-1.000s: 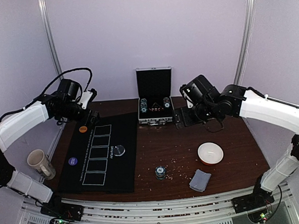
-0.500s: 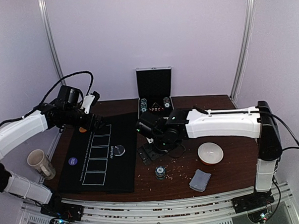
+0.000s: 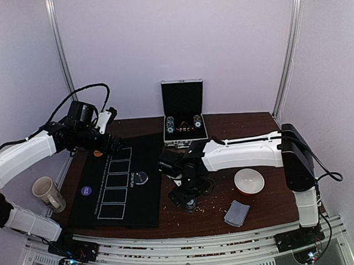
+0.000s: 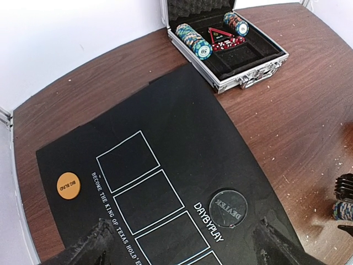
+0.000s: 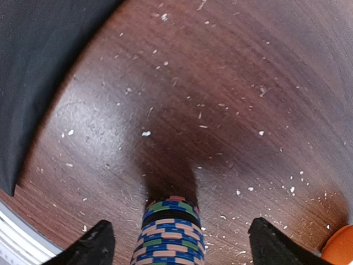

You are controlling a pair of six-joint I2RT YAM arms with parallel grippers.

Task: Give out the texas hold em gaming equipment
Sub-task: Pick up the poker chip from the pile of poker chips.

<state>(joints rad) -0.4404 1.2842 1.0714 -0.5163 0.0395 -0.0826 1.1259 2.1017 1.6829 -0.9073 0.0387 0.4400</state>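
Observation:
A stack of blue, green and pink poker chips [image 3: 191,204] stands on the brown table near the front middle. My right gripper [image 3: 188,196] is low over it, open. In the right wrist view the stack [image 5: 171,232] stands between the two spread fingers [image 5: 94,244], not touched by either. My left gripper [image 3: 110,145] is open and empty, above the far end of the black mat [image 3: 118,196]. On the mat lie an orange button [image 4: 68,184], a dark dealer button [image 4: 228,208] and a purple button [image 3: 86,190]. A grey-blue folded cloth [image 3: 237,213] lies front right.
An open metal case [image 3: 184,132] with more chip stacks [image 4: 194,41] stands at the back middle. A white bowl with red outside [image 3: 249,181] is right of my right gripper, and its edge shows in the right wrist view [image 5: 339,247]. A beige mug [image 3: 48,194] stands left of the mat.
My right arm has swung from beside the case at the back down to the chip stack at the front, ending with its fingers either side of it. My left gripper shifted slightly over the mat.

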